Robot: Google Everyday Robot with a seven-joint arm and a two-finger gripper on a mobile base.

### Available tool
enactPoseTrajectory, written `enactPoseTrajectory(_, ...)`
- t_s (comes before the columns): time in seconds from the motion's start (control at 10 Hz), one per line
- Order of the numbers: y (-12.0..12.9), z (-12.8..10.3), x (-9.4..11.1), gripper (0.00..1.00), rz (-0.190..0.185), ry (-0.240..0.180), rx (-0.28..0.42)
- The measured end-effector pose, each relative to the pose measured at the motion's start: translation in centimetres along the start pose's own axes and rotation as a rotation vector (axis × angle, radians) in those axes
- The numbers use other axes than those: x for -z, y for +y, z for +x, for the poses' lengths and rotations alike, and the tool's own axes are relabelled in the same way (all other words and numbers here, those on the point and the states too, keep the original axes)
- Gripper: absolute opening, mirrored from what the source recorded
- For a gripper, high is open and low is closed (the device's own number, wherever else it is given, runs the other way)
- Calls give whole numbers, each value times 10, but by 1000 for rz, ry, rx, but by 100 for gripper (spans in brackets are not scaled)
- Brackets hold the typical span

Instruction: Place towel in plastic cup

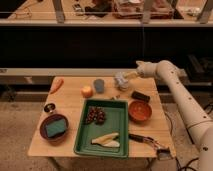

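My gripper (129,77) met the towel (121,81); I couldn't tell whether it gripped. A loose hold risked dropping it short of the plastic cup (99,86), at the towel's nine o'clock.

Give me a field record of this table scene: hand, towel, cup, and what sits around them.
hand: over the back right of the table, at the towel, open
towel: pale wad at the hand's tip, right of the cup, not in it
plastic cup: grey-blue, upright, back centre, beside the orange fruit
green tray: front centre, holds a dark grape-like cluster
orange bowl: right of the tray
dark red bowl: front left, green sponge inside
task status: towel not yet in cup
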Motion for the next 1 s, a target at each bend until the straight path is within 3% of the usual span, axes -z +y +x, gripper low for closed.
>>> enactPoseTrajectory(0.4,2,0,2,80,4,-10,5)
enactPoseTrajectory(0.7,-7,23,9,80,103,-61,62)
enactPoseTrajectory(1.0,-21,29,33,80,134,-85,124)
